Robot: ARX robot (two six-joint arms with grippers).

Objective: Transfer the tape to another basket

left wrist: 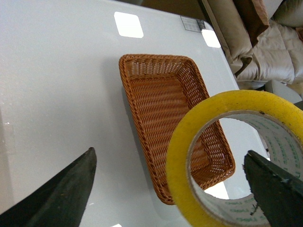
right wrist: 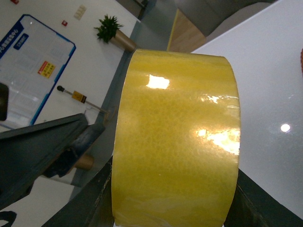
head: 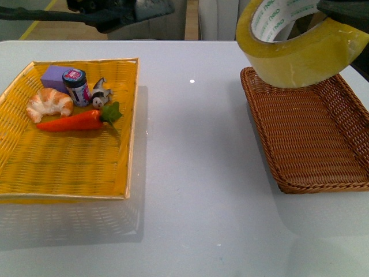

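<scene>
Step in hand: judged to be the drop-off, with the packing tape [head: 300, 49] to be set down in the brown wicker basket [head: 323, 186]
Tape position: raised in the air at 1 o'clock of the front view, tilted, its open core facing up and away; it hangs over the basket's 12 o'clock end, near the 11 o'clock corner
Right gripper [right wrist: 174, 210]: clenched on the roll's outer yellow band, one dark finger on each side
Left gripper [left wrist: 169, 151]: released, its fingers [left wrist: 66, 194] spread wide with nothing gripped between them; its arm sits at 11 o'clock of the front view
Basket: lies at 3 o'clock on the white table [head: 190, 173], its floor bare
Left behind: the yellow flat basket [head: 69, 167] at 9 o'clock holds a croissant [head: 49, 104], a carrot [head: 75, 121] and other small items, and needs no touching
How to do it well: carry the roll toward the basket's 6 o'clock end until it is over mid-floor, well inside the sloping rims
Lowering: bring it close to the weave before letting go, since a round roll dropped on edge is likely to wheel away
Orientation: tip it so a flat face meets the floor
Risk: opening over the 12 o'clock rim could send it onto the table
</scene>
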